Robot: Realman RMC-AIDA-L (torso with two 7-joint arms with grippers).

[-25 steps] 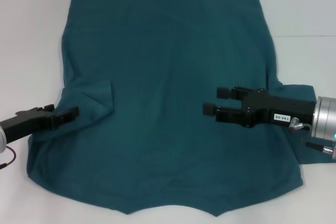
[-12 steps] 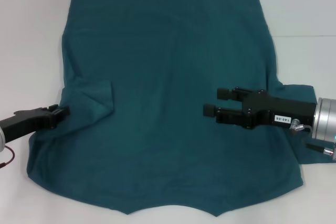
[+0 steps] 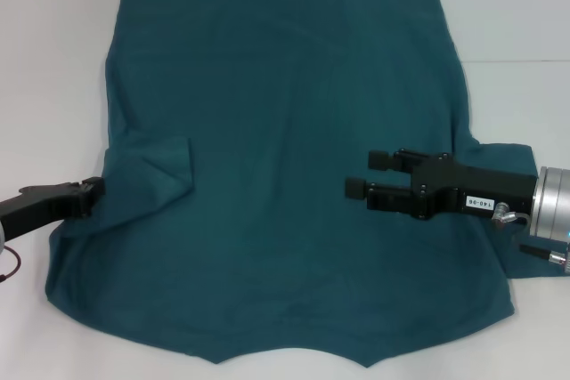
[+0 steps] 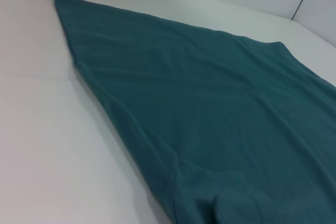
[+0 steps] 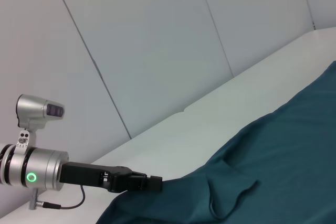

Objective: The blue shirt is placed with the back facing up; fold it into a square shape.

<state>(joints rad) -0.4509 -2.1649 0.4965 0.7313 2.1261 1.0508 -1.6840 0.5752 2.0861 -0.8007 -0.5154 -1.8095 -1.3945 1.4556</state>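
The blue shirt (image 3: pixel 285 86) lies spread flat on the white table, plain side up, with its hem at the far edge. Its left sleeve (image 3: pixel 169 166) is folded inward over the body. My left gripper (image 3: pixel 92 191) sits low at the shirt's left edge, just touching the cloth border; the right wrist view shows this left gripper (image 5: pixel 153 183) at the edge of the shirt (image 5: pixel 283 156). My right gripper (image 3: pixel 370 173) hovers open above the shirt's right half, holding nothing. The left wrist view shows only the shirt (image 4: pixel 210 103), table and wall.
The white table (image 3: pixel 53 60) surrounds the shirt on the left, right and far sides. The shirt's right sleeve (image 3: pixel 503 260) pokes out beneath my right arm. A pale panelled wall (image 5: pixel 157 51) stands behind the table.
My left gripper has drawn back leftward, from over the folded sleeve to the shirt's edge. The right gripper and the shirt have stayed put.
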